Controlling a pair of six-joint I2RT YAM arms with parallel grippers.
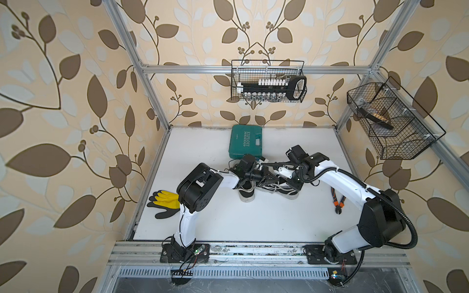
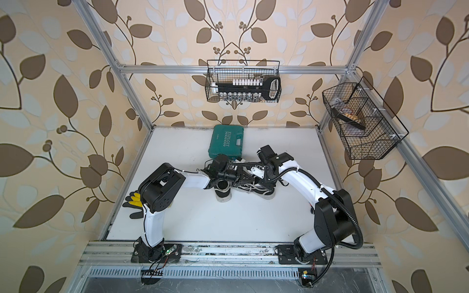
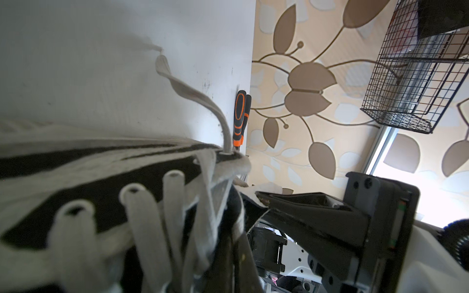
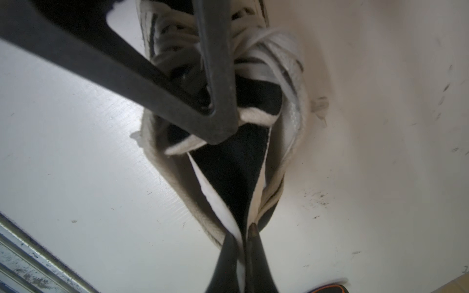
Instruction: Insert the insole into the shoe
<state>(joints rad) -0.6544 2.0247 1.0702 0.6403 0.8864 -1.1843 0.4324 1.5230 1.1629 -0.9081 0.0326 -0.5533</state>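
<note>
A black-and-white laced shoe (image 1: 278, 190) lies on its sole mid-table, between both arms. In the right wrist view the insole (image 4: 228, 172), black on top with a white edge, is folded lengthwise, and its front end reaches into the shoe (image 4: 157, 162) opening. My right gripper (image 4: 243, 236) is shut on the insole's rear end. My left gripper (image 4: 220, 126) is shut on the shoe's tongue at the front of the opening. In the left wrist view the laces (image 3: 142, 223) fill the foreground and the left gripper (image 3: 236, 243) is pinched on dark fabric.
A second matching shoe (image 1: 246, 194) stands just left of the first, under the left arm. A green tool case (image 1: 245, 142) is behind. Yellow-black gloves (image 1: 163, 203) lie at the left edge and orange pliers (image 1: 338, 201) at the right. Wire baskets (image 1: 269, 83) (image 1: 390, 121) hang on the walls.
</note>
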